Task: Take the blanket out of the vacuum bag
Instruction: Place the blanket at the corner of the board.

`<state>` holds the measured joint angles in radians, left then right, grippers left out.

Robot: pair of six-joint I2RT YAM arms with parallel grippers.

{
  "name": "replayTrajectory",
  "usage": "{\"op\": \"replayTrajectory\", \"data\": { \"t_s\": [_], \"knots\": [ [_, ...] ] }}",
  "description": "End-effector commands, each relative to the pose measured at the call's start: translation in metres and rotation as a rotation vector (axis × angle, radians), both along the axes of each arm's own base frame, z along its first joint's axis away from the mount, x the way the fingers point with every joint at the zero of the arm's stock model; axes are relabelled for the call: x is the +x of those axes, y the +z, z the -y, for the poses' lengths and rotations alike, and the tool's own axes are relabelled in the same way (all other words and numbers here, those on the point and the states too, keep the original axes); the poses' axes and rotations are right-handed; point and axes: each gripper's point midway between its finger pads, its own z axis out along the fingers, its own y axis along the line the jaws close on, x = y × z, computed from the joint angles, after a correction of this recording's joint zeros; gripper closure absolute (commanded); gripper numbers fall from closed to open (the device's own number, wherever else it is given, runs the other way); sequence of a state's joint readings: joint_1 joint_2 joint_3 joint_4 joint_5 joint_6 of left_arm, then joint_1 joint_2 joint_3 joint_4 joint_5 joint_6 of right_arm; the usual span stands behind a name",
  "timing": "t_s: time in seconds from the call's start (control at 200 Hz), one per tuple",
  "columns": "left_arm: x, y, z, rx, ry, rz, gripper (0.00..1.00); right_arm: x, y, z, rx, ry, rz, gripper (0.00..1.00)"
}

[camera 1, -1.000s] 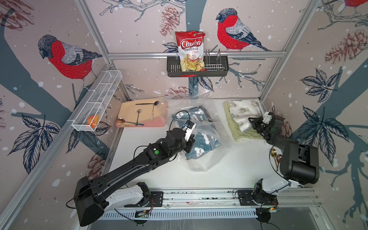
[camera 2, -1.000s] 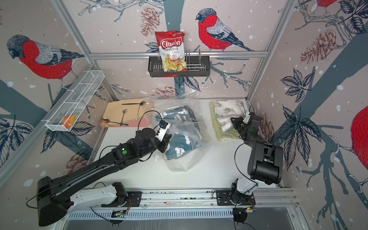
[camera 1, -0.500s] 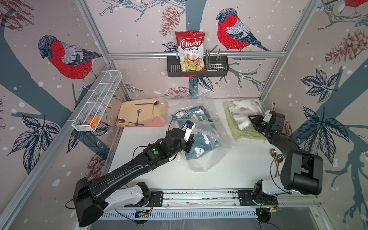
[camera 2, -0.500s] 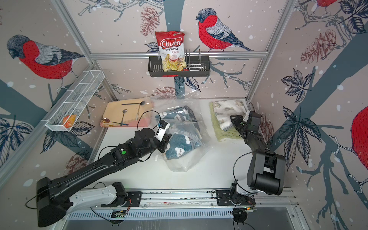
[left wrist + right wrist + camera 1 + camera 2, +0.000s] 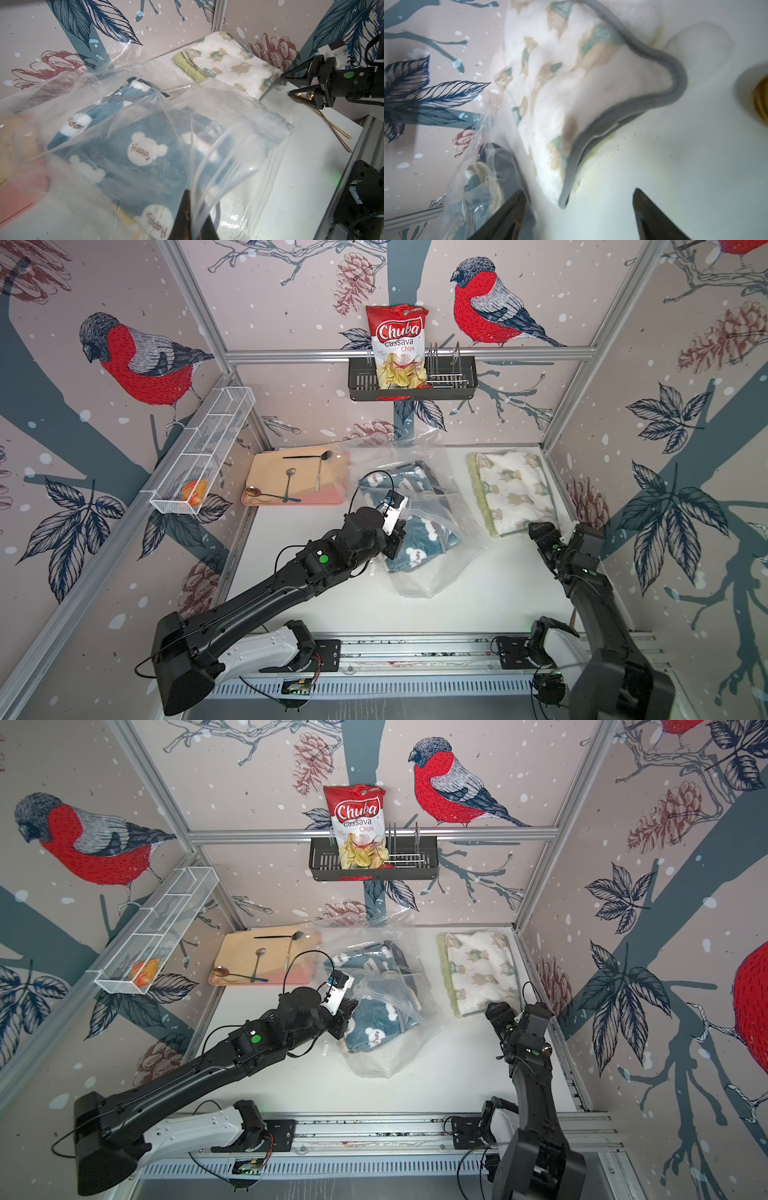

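The vacuum bag (image 5: 432, 572) (image 5: 386, 1060) is a crinkly clear plastic bag in the middle of the table. Inside it is a blue blanket (image 5: 419, 539) (image 5: 135, 149) with white "Happy" bears. My left gripper (image 5: 397, 537) (image 5: 193, 209) is shut on a fold of the bag's plastic at its left side. A white blanket (image 5: 515, 489) (image 5: 571, 83) with a green underside lies folded outside the bag at the back right. My right gripper (image 5: 536, 531) (image 5: 579, 190) stands open just off that blanket's near corner, holding nothing.
A pink tray (image 5: 299, 501) with a beige board and spoons sits at the back left. A wire basket (image 5: 199, 456) hangs on the left wall. A black rack (image 5: 457, 381) on the back wall holds a red chips bag (image 5: 397, 335). Gold cutlery (image 5: 336, 133) lies by the right arm.
My right gripper has opened, let go of the white blanket and drawn back toward the front. The blanket now lies flat. The left arm has barely moved.
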<state>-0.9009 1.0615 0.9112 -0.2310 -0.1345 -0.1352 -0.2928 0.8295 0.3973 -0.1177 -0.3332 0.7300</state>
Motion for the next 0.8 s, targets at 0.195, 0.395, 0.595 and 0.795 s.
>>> {"op": "replayTrajectory", "data": {
  "t_s": [0.195, 0.395, 0.595, 0.795],
  "knots": [
    [0.009, 0.009, -0.008, -0.004, 0.069, 0.024, 1.00, 0.011, 0.054, -0.068, -0.289, 0.186, -0.009, 0.98],
    [0.009, 0.013, -0.012, -0.010, 0.083, 0.039, 1.00, 0.072, 0.039, -0.073, -0.460, 0.312, -0.197, 0.70],
    [0.009, 0.013, -0.013, -0.013, 0.084, 0.044, 1.00, 0.098, 0.004, -0.070, -0.674, 0.332, -0.371, 0.37],
    [0.007, 0.012, -0.009, -0.017, 0.066, 0.035, 1.00, 0.101, -0.023, -0.057, -0.826, 0.287, -0.494, 0.26]
  ]
}}
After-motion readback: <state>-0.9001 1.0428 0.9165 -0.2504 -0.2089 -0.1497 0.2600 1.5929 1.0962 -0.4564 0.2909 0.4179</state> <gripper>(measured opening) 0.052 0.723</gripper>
